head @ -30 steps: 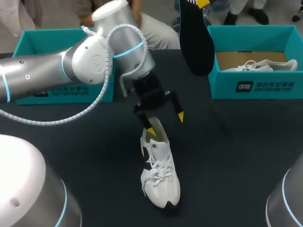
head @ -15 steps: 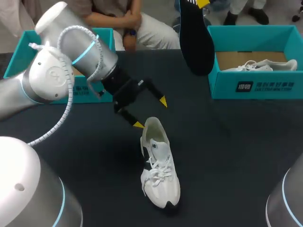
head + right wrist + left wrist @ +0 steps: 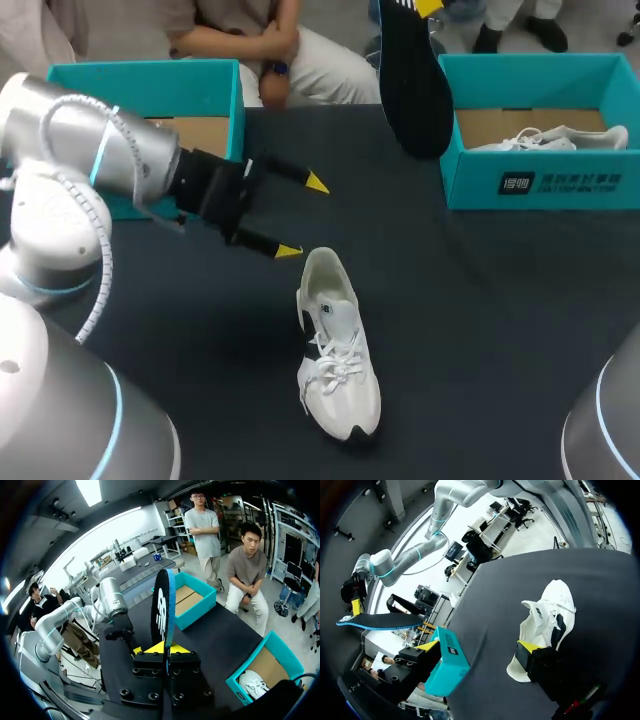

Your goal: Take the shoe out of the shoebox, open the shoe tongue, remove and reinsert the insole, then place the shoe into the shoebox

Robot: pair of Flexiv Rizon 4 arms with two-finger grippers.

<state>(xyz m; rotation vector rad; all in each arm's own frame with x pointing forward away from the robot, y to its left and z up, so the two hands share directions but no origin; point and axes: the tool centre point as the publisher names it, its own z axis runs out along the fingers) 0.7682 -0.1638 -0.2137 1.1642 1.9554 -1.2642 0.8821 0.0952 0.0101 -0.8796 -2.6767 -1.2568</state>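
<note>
The right end effector point(image 3: 163, 647) pinches the thin, likely floppy insole point(image 3: 163, 605) by one end; the left end effector point(image 3: 300, 216), spread wide, hovers near the firmer-looking heel of the light shoe point(image 3: 338, 345).

Silver arm point(image 3: 120, 165), seemingly white coiled cable point(image 3: 75, 98), yellow-tipped fingers point(image 3: 316, 183)

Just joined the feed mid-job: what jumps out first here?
The long black insole stands out most, held high over the far side of the dark table, clamped on edge in the right gripper. The white lace-up sneaker lies mid-table, the open left gripper just off its heel. A second white shoe lies in the teal cardboard box at far right.
</note>
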